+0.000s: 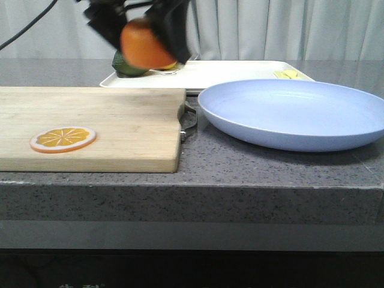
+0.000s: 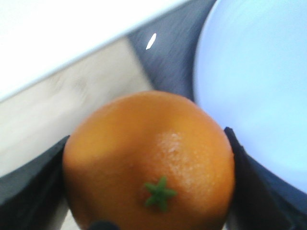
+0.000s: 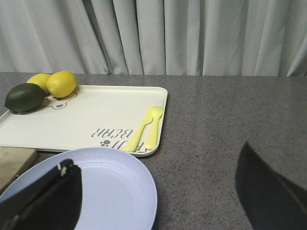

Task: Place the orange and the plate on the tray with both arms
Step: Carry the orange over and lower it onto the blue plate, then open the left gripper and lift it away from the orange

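My left gripper (image 1: 143, 30) is shut on the orange (image 1: 144, 45) and holds it in the air over the far edge of the cutting board, near the tray's left end. In the left wrist view the orange (image 2: 148, 163) fills the space between the black fingers (image 2: 33, 182), green stem toward the camera. The pale lavender-blue plate (image 1: 294, 114) lies on the counter at the right, in front of the cream-white tray (image 1: 228, 73). My right gripper (image 3: 163, 201) is open and empty above the plate's (image 3: 110, 187) right edge; the tray (image 3: 91, 120) lies beyond it. The right gripper is out of the front view.
A wooden cutting board (image 1: 90, 129) with an orange slice disc (image 1: 63, 139) lies front left. On the tray are a dark green avocado (image 3: 24, 97), two yellow lemons (image 3: 61, 84), and a yellow fork and knife (image 3: 146, 125). Curtains hang behind the counter.
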Controlling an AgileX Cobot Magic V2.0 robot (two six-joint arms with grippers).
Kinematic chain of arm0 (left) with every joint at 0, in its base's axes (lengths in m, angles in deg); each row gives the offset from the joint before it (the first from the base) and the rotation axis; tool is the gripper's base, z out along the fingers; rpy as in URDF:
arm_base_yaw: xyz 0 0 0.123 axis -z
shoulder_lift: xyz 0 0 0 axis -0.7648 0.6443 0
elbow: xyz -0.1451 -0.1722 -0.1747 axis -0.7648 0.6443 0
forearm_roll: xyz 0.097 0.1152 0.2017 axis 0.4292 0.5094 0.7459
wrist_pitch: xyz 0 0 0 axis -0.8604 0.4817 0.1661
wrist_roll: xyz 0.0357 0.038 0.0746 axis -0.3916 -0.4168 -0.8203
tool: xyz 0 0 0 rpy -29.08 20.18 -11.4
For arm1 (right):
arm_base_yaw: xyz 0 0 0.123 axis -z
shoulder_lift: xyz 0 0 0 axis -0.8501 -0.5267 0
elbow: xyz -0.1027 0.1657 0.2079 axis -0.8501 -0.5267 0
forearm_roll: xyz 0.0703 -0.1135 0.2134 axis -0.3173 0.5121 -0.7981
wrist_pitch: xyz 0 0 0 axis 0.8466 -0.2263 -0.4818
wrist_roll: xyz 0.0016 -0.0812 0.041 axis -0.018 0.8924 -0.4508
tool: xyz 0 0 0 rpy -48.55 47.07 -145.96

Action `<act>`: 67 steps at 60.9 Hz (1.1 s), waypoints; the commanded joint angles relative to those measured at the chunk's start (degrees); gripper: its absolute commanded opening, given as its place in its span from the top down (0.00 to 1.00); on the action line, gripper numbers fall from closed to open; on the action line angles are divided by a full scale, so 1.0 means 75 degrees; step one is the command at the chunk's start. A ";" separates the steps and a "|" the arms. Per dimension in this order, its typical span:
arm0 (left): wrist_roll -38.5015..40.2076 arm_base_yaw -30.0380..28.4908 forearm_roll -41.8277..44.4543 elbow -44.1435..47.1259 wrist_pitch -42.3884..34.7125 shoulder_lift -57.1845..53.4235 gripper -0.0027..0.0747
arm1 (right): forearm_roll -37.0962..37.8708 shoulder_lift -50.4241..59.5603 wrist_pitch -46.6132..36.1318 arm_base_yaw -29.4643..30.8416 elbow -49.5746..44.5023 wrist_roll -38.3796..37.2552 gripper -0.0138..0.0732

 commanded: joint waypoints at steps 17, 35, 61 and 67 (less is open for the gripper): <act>-0.0166 0.1467 -0.0482 -0.0309 -0.2801 0.0424 0.61 | -0.0024 -0.0053 -0.0518 0.0026 0.0294 0.0024 0.09; -0.0166 0.1822 -0.0482 -0.0309 -0.3201 0.0999 0.53 | -0.0024 -0.0053 -0.0518 0.0026 0.0294 0.0024 0.09; -0.0166 0.1826 -0.0487 -0.0430 -0.2859 0.1141 0.12 | -0.0024 -0.0053 -0.0518 0.0026 0.0294 0.0024 0.09; -0.0166 0.1801 -0.0341 -0.0908 -0.2206 0.1105 0.12 | -0.0024 -0.0053 -0.0518 0.0026 0.0294 0.0024 0.09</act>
